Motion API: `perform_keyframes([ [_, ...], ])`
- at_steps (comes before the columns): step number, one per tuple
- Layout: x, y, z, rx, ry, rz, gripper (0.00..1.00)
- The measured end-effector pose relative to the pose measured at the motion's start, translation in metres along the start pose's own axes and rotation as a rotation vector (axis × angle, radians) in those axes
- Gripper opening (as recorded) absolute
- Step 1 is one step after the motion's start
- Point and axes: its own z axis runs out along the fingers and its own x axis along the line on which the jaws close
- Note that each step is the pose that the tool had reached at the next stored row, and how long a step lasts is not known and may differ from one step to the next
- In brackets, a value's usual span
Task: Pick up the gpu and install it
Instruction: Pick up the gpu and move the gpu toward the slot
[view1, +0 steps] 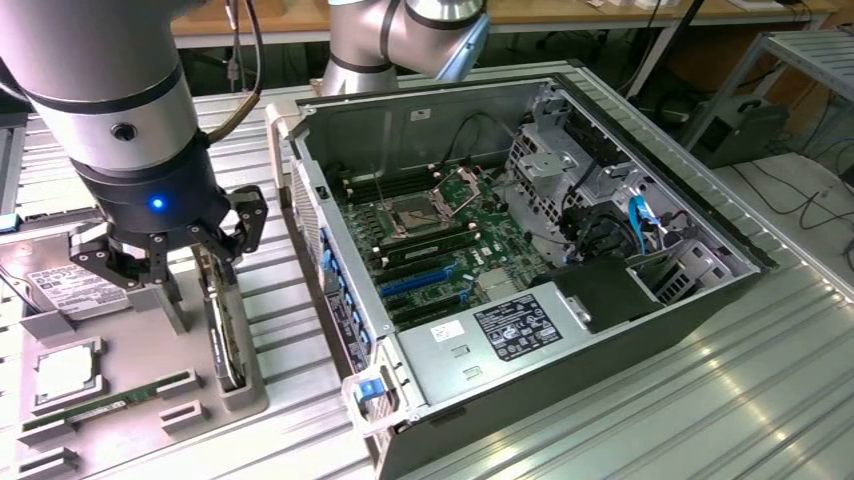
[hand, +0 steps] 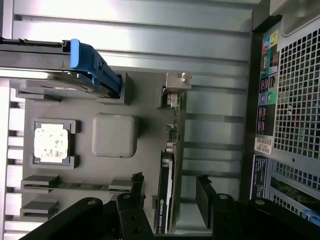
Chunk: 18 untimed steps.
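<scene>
1. Gripper (hand: 169, 179) fingers spread wide, holding nothing.
2. GPU (hand: 170, 155) stands on edge in its slot in the grey parts tray (hand: 147, 102), directly under the gripper.
3. One finger on each face; the card's long axis runs along the gap.

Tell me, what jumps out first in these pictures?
The big open computer case fills the middle of the exterior view, its green motherboard laid bare. At that view's left, the robot arm's tool hangs open over the gpu, which stands on edge in a grey tray.
</scene>
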Motion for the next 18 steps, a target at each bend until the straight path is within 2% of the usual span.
perform_keyframes([
  [18, 0.000, -0.0008, 0.0157, 0.0012, 0.0001, 0.000, 0.54],
])
